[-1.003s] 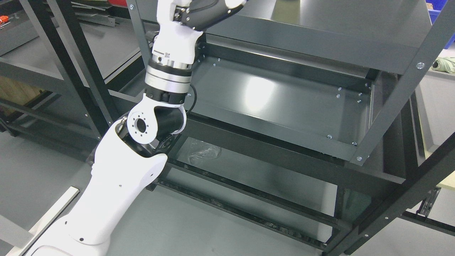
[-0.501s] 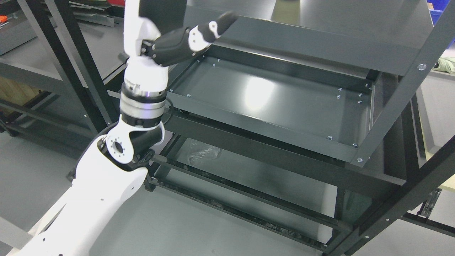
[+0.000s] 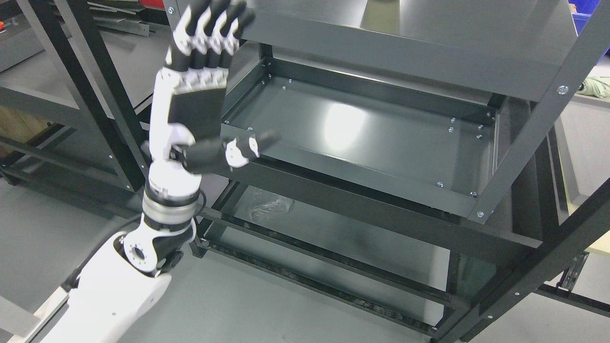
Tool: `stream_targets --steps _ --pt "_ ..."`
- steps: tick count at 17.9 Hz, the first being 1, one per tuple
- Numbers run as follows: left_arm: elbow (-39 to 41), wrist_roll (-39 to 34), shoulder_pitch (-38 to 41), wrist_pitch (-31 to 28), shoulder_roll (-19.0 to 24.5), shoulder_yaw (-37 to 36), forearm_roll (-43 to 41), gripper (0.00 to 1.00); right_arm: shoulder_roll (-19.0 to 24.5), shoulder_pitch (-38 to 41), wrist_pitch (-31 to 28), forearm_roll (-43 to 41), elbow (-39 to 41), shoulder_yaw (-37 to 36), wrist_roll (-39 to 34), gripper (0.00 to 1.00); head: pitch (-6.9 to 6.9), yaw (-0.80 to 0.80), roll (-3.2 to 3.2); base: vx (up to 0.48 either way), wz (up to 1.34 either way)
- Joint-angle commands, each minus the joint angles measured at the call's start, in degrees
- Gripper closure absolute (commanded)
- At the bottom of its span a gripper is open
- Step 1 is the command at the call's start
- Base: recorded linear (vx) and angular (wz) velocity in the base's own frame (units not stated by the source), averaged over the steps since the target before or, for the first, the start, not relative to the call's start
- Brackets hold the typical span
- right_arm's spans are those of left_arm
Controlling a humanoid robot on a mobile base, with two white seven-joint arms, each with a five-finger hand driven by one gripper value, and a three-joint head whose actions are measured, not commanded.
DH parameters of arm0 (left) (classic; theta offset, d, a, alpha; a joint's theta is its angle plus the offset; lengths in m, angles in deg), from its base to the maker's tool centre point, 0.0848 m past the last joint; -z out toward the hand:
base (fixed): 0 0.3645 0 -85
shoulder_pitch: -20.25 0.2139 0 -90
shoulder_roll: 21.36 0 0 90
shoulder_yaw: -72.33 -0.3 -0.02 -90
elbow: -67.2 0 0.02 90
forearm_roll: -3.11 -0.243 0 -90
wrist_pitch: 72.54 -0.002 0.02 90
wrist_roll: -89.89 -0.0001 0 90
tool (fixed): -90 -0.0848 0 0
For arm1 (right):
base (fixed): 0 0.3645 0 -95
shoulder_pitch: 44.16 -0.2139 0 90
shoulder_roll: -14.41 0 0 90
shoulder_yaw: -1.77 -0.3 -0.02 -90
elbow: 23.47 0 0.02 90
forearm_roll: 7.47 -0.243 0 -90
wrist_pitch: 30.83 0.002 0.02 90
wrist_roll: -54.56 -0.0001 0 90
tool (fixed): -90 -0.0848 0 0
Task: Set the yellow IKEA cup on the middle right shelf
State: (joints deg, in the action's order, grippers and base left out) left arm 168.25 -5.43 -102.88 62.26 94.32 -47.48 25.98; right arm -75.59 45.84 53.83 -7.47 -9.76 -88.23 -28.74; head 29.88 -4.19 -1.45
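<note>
My left hand [image 3: 205, 81] is raised in front of the dark metal shelf rack, at its left front corner. Its four fingers [image 3: 209, 28] point straight up and the thumb [image 3: 238, 150] sticks out to the right; it is open and holds nothing. The middle shelf [image 3: 362, 128] is a shallow grey tray lying bare to the right of the hand. No yellow cup shows anywhere in the head view. My right arm is out of the picture.
The top shelf [image 3: 429, 28] overhangs the middle one. A lower shelf holds a crumpled clear plastic bag [image 3: 267, 204]. Slanted rack posts [image 3: 538, 128] frame the right side. Another dark rack [image 3: 71, 95] stands at the left.
My left arm has drawn back and down to the left, away from the top shelf. The hand, earlier cut off at the top edge, now shows whole with fingers straight.
</note>
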Motion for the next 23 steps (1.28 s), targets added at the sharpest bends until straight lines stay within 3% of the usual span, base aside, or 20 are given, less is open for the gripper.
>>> stream_targets --steps 1,9,13,18,21,23 --pt "0.1 0.2 12.5 0.2 6.5 -2.0 -4.7 0.01 -1.0 0.8 0.0 -1.4 0.0 1.0 0.0 0.01 0.0 0.0 0.0 0.0 0.0" --pt "-8.2 0.1 24.3 0.2 5.3 -1.2 -5.3 0.01 -1.0 0.8 0.0 -1.4 0.0 1.0 0.0 0.01 0.0 0.0 0.0 0.009 -0.01" --pt "-20.3 -0.2 25.0 0.2 -1.1 0.5 -4.9 0.02 -1.0 0.8 0.0 -1.4 0.0 1.0 0.0 0.01 0.0 0.0 0.0 0.017 0.01" --pt "-27.4 -0.2 24.9 0.2 -8.5 7.0 -2.9 0.02 -1.0 0.8 0.0 -1.4 0.0 1.0 0.0 0.01 0.0 0.0 0.0 0.017 0.02" --pt "-26.6 0.0 24.2 -13.5 -13.3 13.0 -2.7 0.03 -1.0 0.8 0.0 -1.4 0.1 1.0 0.0 0.01 0.0 0.0 0.0 0.019 0.0" --pt "-23.4 0.0 24.5 -22.6 -14.1 14.0 -2.7 0.03 -1.0 0.8 0.0 -1.4 0.0 1.0 0.0 0.01 0.0 0.0 0.0 0.007 0.0"
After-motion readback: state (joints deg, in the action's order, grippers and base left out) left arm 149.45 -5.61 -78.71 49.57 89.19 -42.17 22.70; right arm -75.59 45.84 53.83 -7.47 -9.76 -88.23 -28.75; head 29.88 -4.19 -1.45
